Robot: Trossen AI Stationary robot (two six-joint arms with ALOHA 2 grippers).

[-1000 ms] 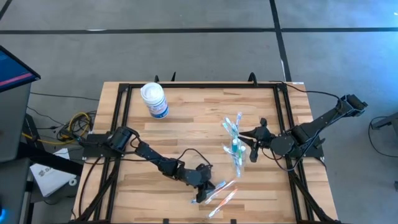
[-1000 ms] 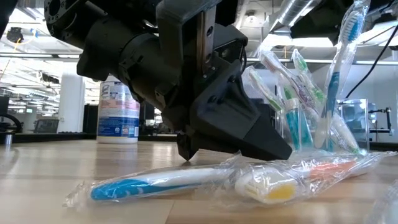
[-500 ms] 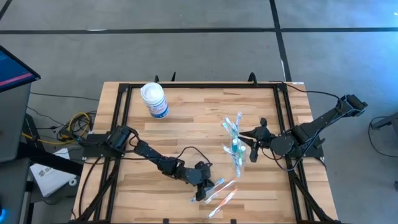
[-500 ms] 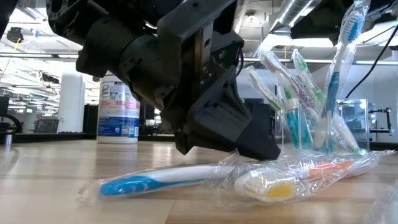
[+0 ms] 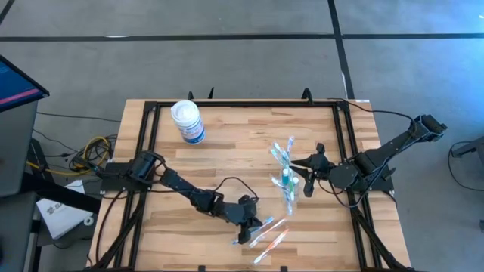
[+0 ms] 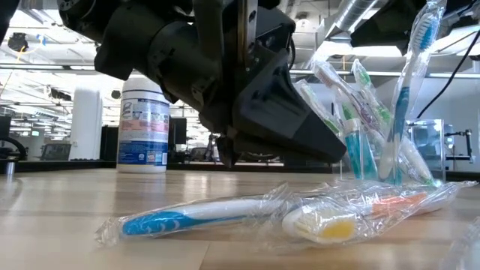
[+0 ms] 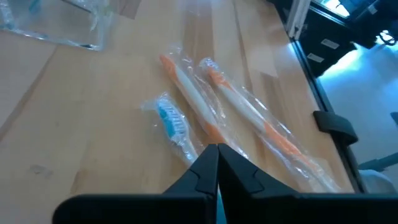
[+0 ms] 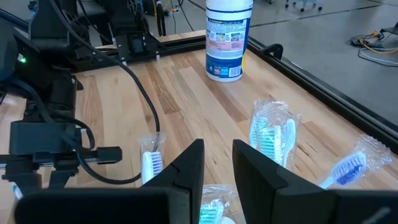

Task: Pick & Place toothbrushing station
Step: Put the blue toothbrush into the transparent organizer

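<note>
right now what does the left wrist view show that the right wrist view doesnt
Only the left wrist view shows two orange-handled wrapped toothbrushes lying on the table, with the left gripper above them, its jaws shut and empty.

Only the right wrist view shows the white canister, the left arm and the right gripper closed on the cup of wrapped brushes.

Both show the wooden table and wrapped toothbrushes.
</note>
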